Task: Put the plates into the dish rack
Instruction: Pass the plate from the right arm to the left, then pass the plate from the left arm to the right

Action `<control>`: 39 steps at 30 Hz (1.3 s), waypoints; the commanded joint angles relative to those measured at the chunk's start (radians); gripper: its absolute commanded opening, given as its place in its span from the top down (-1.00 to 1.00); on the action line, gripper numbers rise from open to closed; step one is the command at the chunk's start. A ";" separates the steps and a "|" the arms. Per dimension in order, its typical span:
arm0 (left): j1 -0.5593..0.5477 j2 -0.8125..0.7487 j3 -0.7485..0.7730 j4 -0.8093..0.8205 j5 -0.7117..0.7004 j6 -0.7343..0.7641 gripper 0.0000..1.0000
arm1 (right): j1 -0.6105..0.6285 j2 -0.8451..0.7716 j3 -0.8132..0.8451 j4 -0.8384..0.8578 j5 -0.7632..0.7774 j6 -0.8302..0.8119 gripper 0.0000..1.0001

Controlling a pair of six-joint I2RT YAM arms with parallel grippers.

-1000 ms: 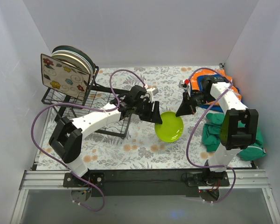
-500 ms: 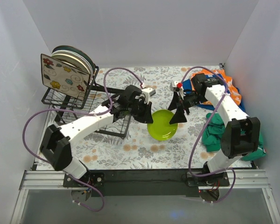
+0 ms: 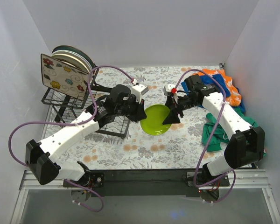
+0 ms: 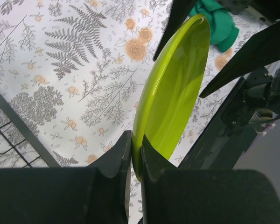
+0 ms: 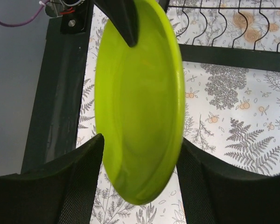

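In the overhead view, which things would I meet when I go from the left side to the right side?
dish rack → left gripper → green plate → right gripper → pile of cloths

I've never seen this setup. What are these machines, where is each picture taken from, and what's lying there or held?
Two robot arms are bolted at a table's near edge. One picture looks down from above; the other two come from wrist cameras. The left gripper is clamped on the rim of a lime green plate, holding it on edge. The right gripper stands open around its opposite rim. A black wire dish rack at the left holds several plates; crumpled cloths lie at the right.
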 commanded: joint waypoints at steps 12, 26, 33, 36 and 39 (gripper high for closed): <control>-0.001 -0.099 0.017 -0.061 -0.177 0.029 1.00 | 0.178 -0.061 0.051 0.131 -0.019 0.232 0.97; -0.001 -0.229 0.477 -0.231 -0.412 -0.029 -0.36 | 0.250 -0.090 0.088 0.616 0.203 0.641 0.97; -0.001 -0.174 0.734 -0.095 -0.354 -0.042 -0.36 | 0.496 0.116 0.345 0.785 0.494 0.819 0.97; -0.001 -0.178 0.790 -0.035 -0.352 -0.068 -0.36 | 0.592 0.186 0.462 0.852 0.593 0.832 0.97; -0.001 -0.200 0.788 -0.009 -0.354 -0.077 -0.36 | 0.671 0.255 0.563 0.913 0.724 0.844 0.97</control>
